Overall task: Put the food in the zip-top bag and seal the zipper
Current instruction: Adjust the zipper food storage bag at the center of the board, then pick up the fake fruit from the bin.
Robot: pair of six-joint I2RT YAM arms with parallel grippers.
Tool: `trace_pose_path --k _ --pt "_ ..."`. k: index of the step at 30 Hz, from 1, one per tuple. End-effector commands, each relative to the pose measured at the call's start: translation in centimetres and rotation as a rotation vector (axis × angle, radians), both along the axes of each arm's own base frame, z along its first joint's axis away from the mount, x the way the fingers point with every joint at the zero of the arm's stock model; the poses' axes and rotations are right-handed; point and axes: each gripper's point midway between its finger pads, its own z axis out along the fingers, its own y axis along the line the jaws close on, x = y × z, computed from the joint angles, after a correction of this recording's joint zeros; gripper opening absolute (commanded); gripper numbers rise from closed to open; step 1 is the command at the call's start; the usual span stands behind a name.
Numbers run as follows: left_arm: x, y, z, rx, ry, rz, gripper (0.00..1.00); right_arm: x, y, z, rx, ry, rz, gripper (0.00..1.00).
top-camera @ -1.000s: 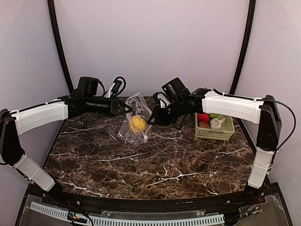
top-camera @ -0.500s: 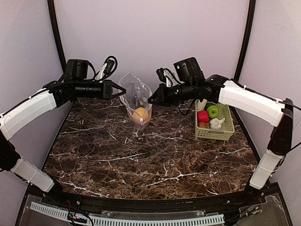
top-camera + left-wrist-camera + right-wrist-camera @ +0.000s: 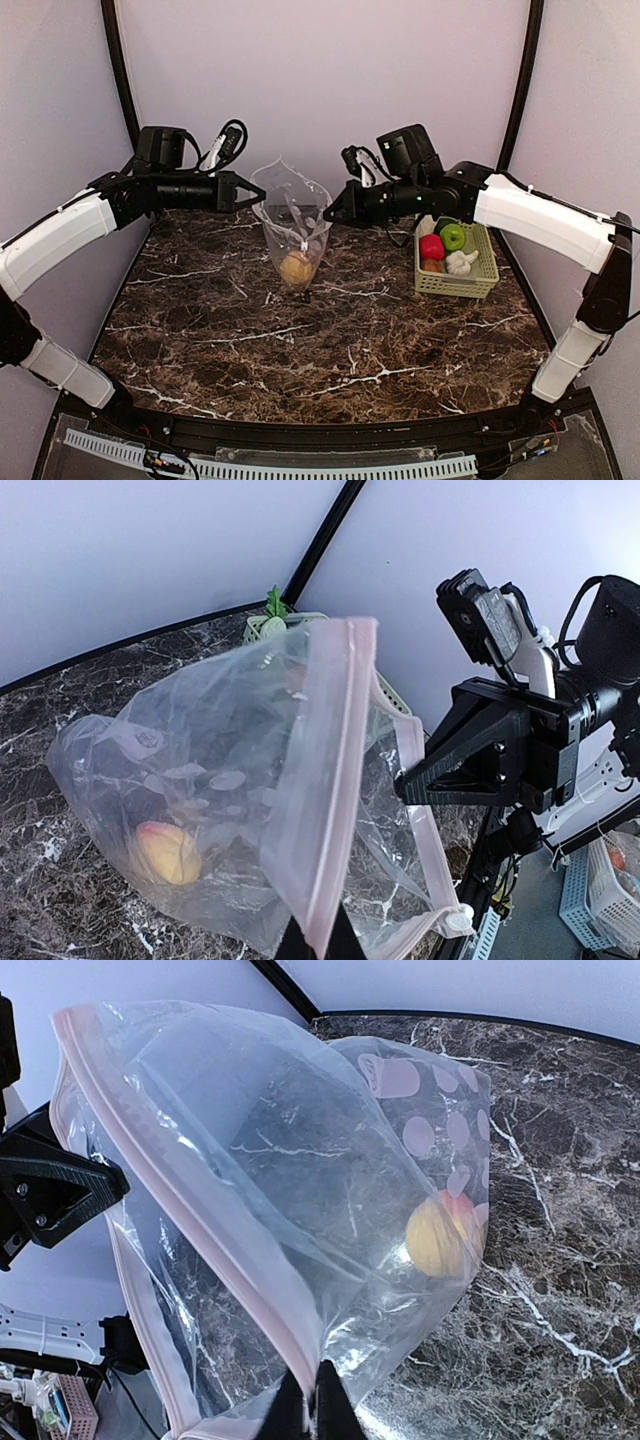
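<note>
1. The zip-top bag (image 3: 292, 215) is thin, clear plastic film, crinkled and glossy, with pale dots on one half.
2. Its zipper (image 3: 335, 780) is a whitish-pink plastic strip, duller than the film.
3. The yellow-orange fruit (image 3: 295, 267) inside looks smooth and matt.
4. The table (image 3: 300, 350) is dark brown marble-look with white veins, smooth and faintly shiny.
5. The basket (image 3: 455, 283) is pale green plastic lattice.
6. The left gripper (image 3: 262, 192) and right gripper (image 3: 328, 215) are matt black plastic.
</note>
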Motion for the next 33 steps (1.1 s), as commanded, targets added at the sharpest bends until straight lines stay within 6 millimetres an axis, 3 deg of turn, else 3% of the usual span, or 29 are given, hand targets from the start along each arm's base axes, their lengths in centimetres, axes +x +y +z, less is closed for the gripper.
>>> trace_pose_path --k 1,6,10,13,16,25,33 --pt "-0.1 -0.3 -1.3 -0.019 0.027 -0.025 0.01 0.2 -0.6 -0.2 -0.029 -0.029 -0.022 0.22" --pt "0.1 -0.2 -3.1 0.0 0.036 -0.016 0.01 -0.2 -2.2 1.7 -0.045 -0.107 -0.039 0.69" --pt "0.0 0.2 -3.4 0.012 0.005 -0.001 0.01 -0.2 -5.6 2.9 -0.124 -0.175 -0.13 0.83" --pt "-0.1 0.4 -3.0 0.008 -0.019 0.001 0.01 0.5 -9.0 2.7 -0.223 -0.204 -0.237 0.89" --pt "-0.2 0.3 -3.1 0.002 -0.019 -0.003 0.01 1.7 -12.2 1.3 -0.312 -0.182 -0.323 0.94" --pt "0.0 0.8 -3.6 0.029 -0.033 0.019 0.01 7.2 -20.6 -4.9 -0.436 -0.044 -0.495 0.95" --pt "0.1 0.7 -3.9 0.031 -0.023 0.019 0.01 13.3 -27.8 -11.1 -0.525 0.065 -0.618 0.96"
